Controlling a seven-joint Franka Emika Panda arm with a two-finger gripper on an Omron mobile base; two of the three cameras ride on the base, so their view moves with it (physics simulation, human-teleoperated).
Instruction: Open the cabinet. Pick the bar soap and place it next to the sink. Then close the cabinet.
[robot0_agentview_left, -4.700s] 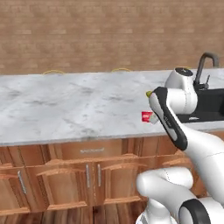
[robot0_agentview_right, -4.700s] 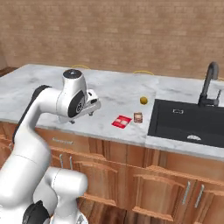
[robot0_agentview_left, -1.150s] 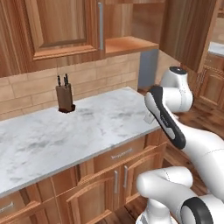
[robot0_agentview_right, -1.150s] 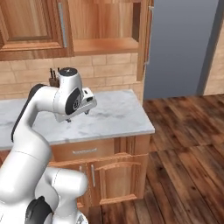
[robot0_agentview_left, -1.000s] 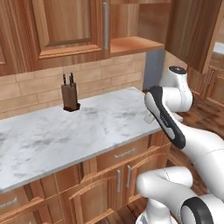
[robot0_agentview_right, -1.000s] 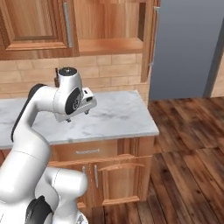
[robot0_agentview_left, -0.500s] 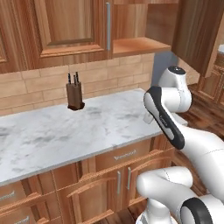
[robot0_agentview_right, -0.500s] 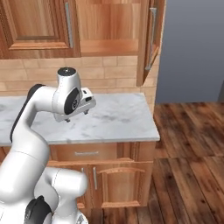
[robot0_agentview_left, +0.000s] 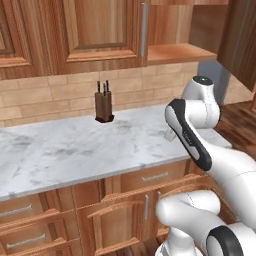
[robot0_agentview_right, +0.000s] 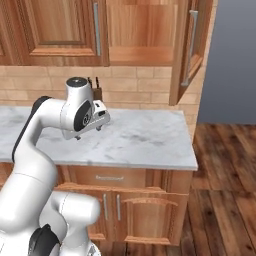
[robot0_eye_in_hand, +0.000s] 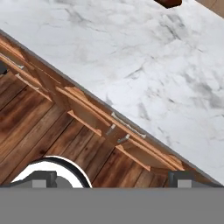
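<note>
1. We have the cabinet in front of us with its right door swung out on its hinge while the left door sits flush against the frame; that fits the closing step, since an open door is all that is left to deal with here

2. The shelf behind the open door is bare where we can see it, and we spot neither bar soap nor sink on this stretch of counter; we judge the soap is already out of the cabinet, though where it now lies we cannot tell from here

3. Our gripper hangs low over the marble counter, well below the door and its long silver handle; the arm is folded close to the base, which we take as a carrying pose for driving, not a reaching one

4. The fingers stand wide apart with nothing between them; in the hand view they point down past the counter edge at the lower drawers and wood floor, so the hand is free for pushing

5. A knife block stands by the brick backsplash, clear of the door's swing; we think the next move is to raise the hand to the outer face of the open door and press it shut, taking care not to clip the door's edge on the way up
</note>
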